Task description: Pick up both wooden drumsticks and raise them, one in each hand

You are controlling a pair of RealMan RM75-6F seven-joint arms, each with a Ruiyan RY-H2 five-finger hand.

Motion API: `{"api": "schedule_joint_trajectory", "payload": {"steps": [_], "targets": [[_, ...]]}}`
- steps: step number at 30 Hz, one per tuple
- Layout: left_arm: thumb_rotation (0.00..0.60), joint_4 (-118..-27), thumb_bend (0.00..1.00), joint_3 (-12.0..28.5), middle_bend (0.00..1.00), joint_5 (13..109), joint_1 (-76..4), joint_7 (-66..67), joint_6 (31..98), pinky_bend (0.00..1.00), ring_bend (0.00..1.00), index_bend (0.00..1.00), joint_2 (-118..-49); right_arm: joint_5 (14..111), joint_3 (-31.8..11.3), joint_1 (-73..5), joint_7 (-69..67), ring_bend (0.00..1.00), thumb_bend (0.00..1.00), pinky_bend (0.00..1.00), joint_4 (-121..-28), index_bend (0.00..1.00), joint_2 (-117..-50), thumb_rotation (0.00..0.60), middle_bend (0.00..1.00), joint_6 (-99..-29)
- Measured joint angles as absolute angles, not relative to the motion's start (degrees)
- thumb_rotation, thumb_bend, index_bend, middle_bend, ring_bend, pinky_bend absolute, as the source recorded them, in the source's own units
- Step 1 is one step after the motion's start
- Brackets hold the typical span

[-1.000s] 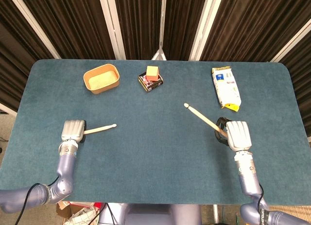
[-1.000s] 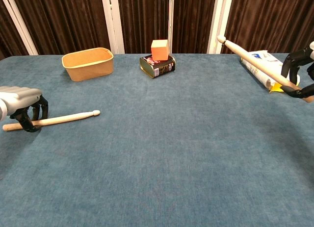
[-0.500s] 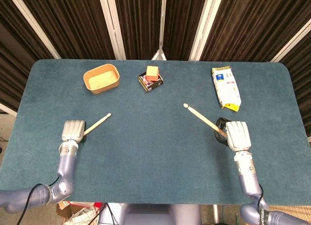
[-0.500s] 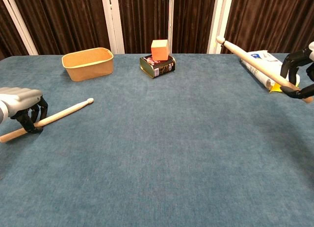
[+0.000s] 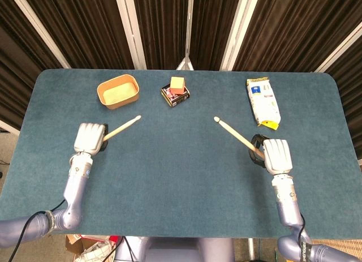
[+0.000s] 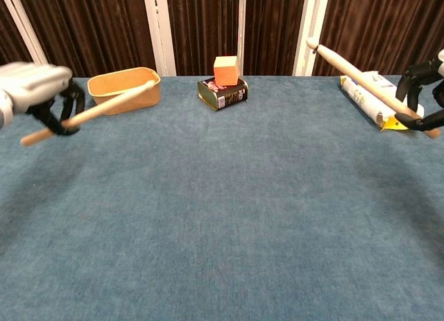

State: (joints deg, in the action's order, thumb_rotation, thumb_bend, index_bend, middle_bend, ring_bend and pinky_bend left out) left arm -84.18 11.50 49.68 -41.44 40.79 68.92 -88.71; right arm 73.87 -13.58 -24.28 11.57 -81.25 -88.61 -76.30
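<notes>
My left hand (image 5: 89, 138) (image 6: 38, 89) grips one wooden drumstick (image 5: 123, 128) (image 6: 104, 107) near its butt, lifted clear of the table, its tip slanting up toward the tan bowl. My right hand (image 5: 274, 155) (image 6: 424, 92) holds the other drumstick (image 5: 234, 134) (image 6: 354, 73) above the table at the right, with the tip pointing up and inward.
A tan bowl (image 5: 117, 91) (image 6: 124, 89) sits at the back left. An orange cube on a dark box (image 5: 176, 89) (image 6: 225, 82) stands at the back middle. A white packet (image 5: 263, 101) (image 6: 368, 94) lies at the back right. Dark curtains hang behind the blue table (image 5: 181, 177).
My left hand has risen off the table with its drumstick, whose tip swung up and toward the bowl. The right hand and its stick rose slightly.
</notes>
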Motion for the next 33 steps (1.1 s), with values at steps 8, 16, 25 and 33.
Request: {"api": "schedule_joint_trajectory", "payload": {"steps": [8, 16, 25, 33], "targets": [[0.6, -89.2, 0.63, 14.2, 0.74, 55.4, -44.6, 40.0, 69.5, 0.98, 0.86, 0.62, -86.8, 72.0, -16.6, -26.7, 13.2, 0.89, 0.59, 0.85, -82.3, 0.72, -89.0, 0.6, 0.65, -74.8], [0.6, -89.8, 0.63, 18.3, 0.74, 57.6, -50.4, 41.1, 68.3, 0.98, 0.86, 0.62, -89.6, 70.0, -18.5, -28.4, 16.3, 0.89, 0.59, 0.85, -85.6, 0.72, -88.7, 0.6, 0.65, -73.8], [0.6, -90.8, 0.63, 21.2, 0.74, 58.2, -54.7, 42.7, 68.4, 0.98, 0.86, 0.62, -93.6, 69.0, -19.4, -29.2, 17.8, 0.89, 0.59, 0.85, -88.2, 0.72, -88.0, 0.6, 0.65, -73.6], [0.6, -91.6, 0.63, 21.5, 0.75, 56.8, -56.0, 45.4, 69.0, 0.98, 0.86, 0.62, -94.8, 69.2, -19.2, -29.4, 18.7, 0.89, 0.59, 0.85, -90.7, 0.72, -87.4, 0.6, 0.65, -74.1]]}}
